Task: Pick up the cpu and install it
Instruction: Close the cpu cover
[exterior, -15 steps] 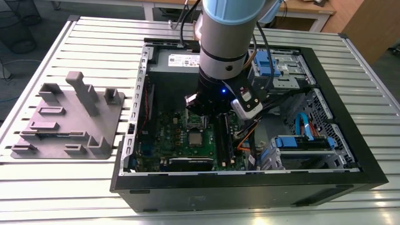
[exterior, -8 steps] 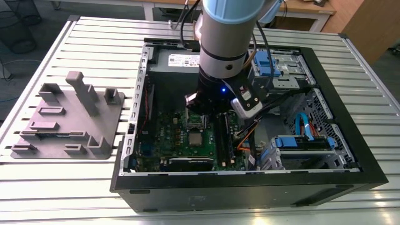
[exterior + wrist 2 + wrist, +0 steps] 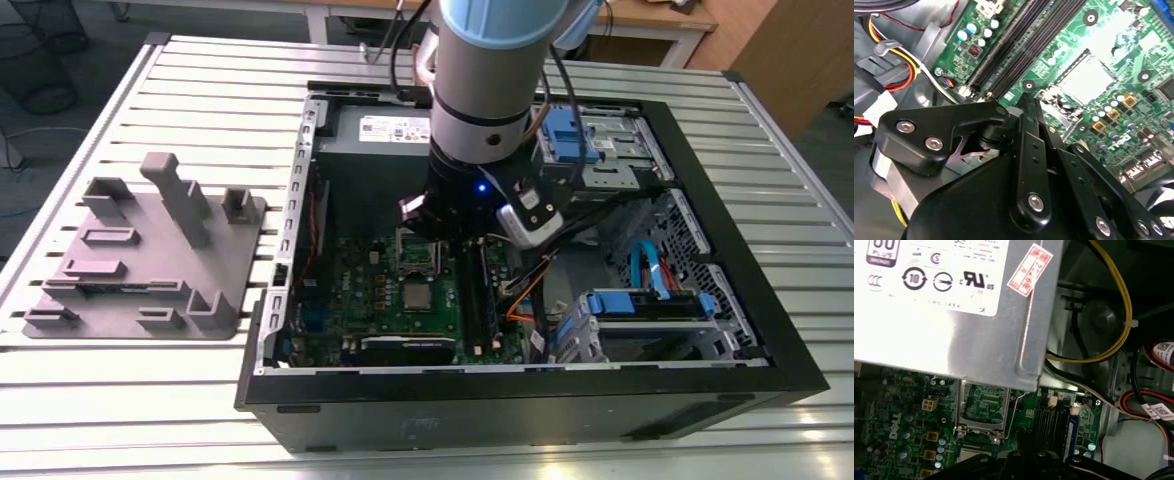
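The cpu is a small silver-grey square lying flat in the motherboard socket inside the open computer case. In the second wrist view the cpu lies beyond the black gripper linkage. In the first wrist view the cpu sits just beside the hinged metal socket frame, which stands open. My gripper hangs over the board just behind the socket, apart from the cpu. The gripper has nothing visible in it.
The grey plastic fixture tray with upright blocks rests on the slatted table at the exterior view's left. The case walls, the silver power supply, drive bays with blue clips and loose cables crowd around the motherboard.
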Robot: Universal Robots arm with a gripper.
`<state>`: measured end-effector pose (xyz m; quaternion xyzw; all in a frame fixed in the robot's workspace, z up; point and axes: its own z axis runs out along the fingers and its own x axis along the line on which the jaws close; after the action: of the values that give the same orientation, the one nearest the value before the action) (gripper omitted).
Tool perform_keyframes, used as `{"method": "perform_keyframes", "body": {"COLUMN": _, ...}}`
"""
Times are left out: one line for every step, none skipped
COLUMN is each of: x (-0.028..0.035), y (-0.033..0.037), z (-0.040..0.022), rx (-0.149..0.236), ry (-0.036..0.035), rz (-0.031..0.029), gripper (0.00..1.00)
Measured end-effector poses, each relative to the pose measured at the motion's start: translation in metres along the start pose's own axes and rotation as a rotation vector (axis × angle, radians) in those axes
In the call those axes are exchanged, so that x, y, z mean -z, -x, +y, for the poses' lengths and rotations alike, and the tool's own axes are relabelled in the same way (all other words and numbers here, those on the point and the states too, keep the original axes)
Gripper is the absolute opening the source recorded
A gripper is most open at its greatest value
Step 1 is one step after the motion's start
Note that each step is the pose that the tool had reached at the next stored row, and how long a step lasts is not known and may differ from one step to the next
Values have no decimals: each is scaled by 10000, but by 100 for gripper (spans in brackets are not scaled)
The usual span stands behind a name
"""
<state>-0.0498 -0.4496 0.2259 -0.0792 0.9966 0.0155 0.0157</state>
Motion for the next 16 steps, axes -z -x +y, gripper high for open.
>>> {"method": "perform_keyframes", "body": {"x": -7, "y": 13, "z": 8, "rx": 2, "ry": 1, "rz": 0, "gripper": 11}}
{"method": "perform_keyframes", "body": {"x": -14, "y": 26, "z": 18, "rx": 4, "ry": 0, "rz": 0, "gripper": 11}}
{"method": "perform_keyframes", "body": {"x": -21, "y": 37, "z": 33, "rx": 6, "ry": 0, "rz": 1, "gripper": 11}}
{"method": "perform_keyframes", "body": {"x": -27, "y": 49, "z": 51, "rx": 6, "ry": 0, "rz": 0, "gripper": 11}}
{"method": "perform_keyframes", "body": {"x": -33, "y": 59, "z": 75, "rx": 8, "ry": 0, "rz": 0, "gripper": 11}}
{"method": "perform_keyframes", "body": {"x": -39, "y": 67, "z": 98, "rx": 12, "ry": 0, "rz": 0, "gripper": 11}}
{"method": "perform_keyframes", "body": {"x": -44, "y": 73, "z": 117, "rx": 16, "ry": 0, "rz": 0, "gripper": 11}}
{"method": "perform_keyframes", "body": {"x": -49, "y": 78, "z": 131, "rx": 20, "ry": 0, "rz": 0, "gripper": 11}}
{"method": "perform_keyframes", "body": {"x": -55, "y": 81, "z": 143, "rx": 27, "ry": 0, "rz": 1, "gripper": 11}}
{"method": "perform_keyframes", "body": {"x": -63, "y": 82, "z": 153, "rx": 43, "ry": 1, "rz": 1, "gripper": 11}}
{"method": "perform_keyframes", "body": {"x": -74, "y": 83, "z": 161, "rx": 73, "ry": 2, "rz": -5, "gripper": 11}}
{"method": "perform_keyframes", "body": {"x": -85, "y": 84, "z": 168, "rx": 119, "ry": 3, "rz": -13, "gripper": 11}}
{"method": "perform_keyframes", "body": {"x": -97, "y": 85, "z": 175, "rx": 180, "ry": 3, "rz": -24, "gripper": 11}}
{"method": "perform_keyframes", "body": {"x": -109, "y": 86, "z": 181, "rx": 246, "ry": 2, "rz": -33, "gripper": 11}}
{"method": "perform_keyframes", "body": {"x": -120, "y": 86, "z": 185, "rx": 312, "ry": 3, "rz": -43, "gripper": 11}}
{"method": "perform_keyframes", "body": {"x": -129, "y": 87, "z": 189, "rx": 385, "ry": 4, "rz": -49, "gripper": 11}}
